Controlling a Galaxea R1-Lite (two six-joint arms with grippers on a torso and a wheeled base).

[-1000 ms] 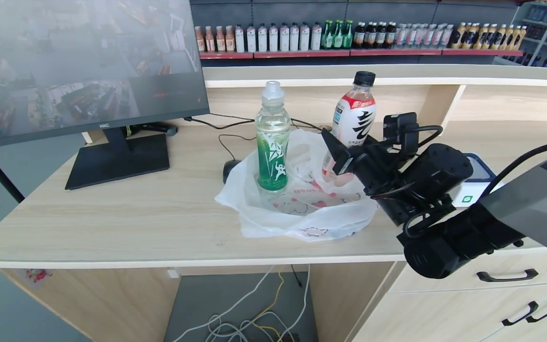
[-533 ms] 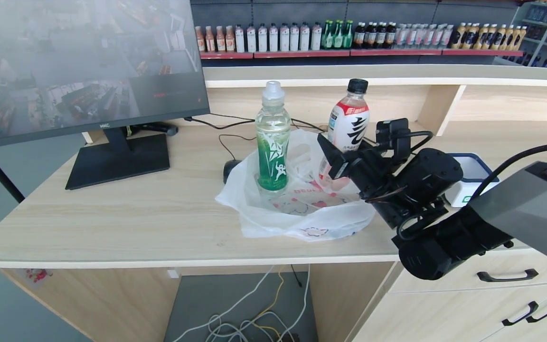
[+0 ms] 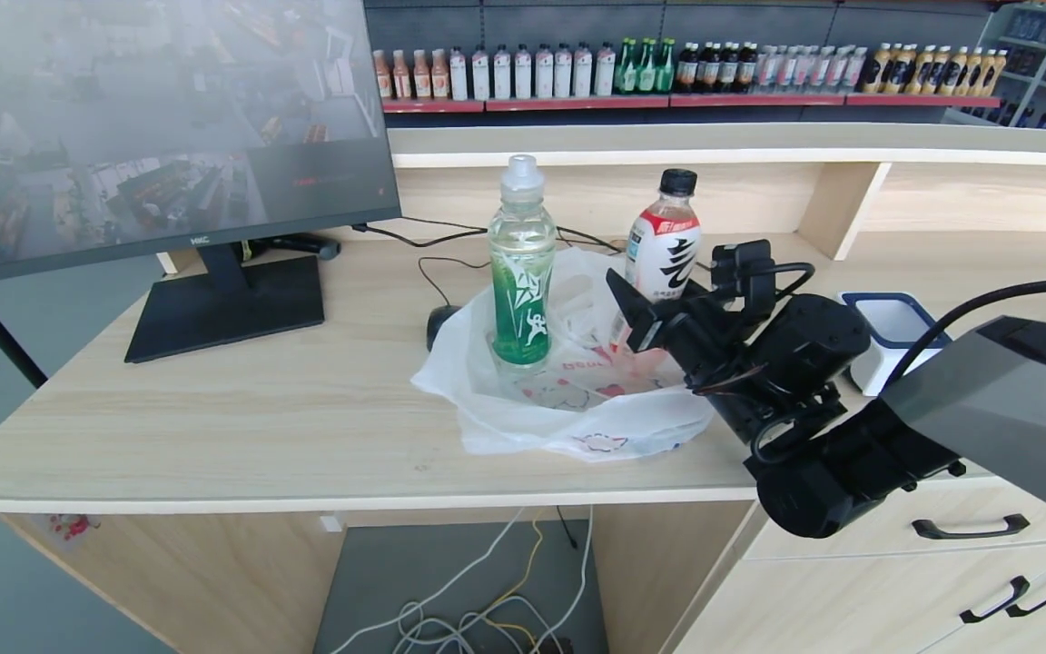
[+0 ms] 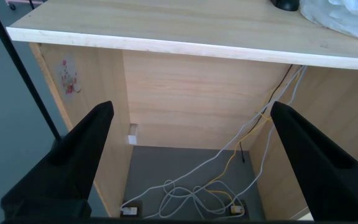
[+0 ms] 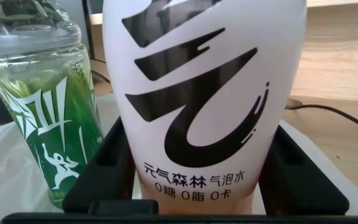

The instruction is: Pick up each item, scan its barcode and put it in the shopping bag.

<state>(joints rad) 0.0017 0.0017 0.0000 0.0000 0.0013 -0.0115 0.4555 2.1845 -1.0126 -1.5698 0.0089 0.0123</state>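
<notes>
Bottle: pink drink bottle (image 3: 664, 263) with white label and black cap is hanging upright in the right gripper (image 3: 646, 320), over the right side of the shopping bag (image 3: 487, 418).
Base: it is sitting down among the bag's folds; I cannot tell whether it is touching the film or hovering just above it.
Right jaws: they are pinching the bottle low on its body, one finger on each side.
Left gripper (image 4: 191, 163): it is held out in front of the counter (image 3: 214, 409), a little above the height of its top, fingers spread wide with nothing between them.
Green bottle (image 3: 521, 272): it is standing upright in the bag, near the held one and not touching it.
Scanner (image 3: 891, 331): it is sitting on the counter to the right of the bag, partly behind the right arm.
Handling: the bottle is looking full, so I'm judging it fairly heavy. The plastic wall is probably giving a little under squeeze, and the smooth sleeve is likely making it slippery.
Hold point: the low, straight part of the body is looking like the right place, with the weight sitting close to the pads.
Bag: the thin, soft film is offering no side support.
Risk: a tall bottle on crumpled film is likely tipping on release, possibly into the green one.
</notes>
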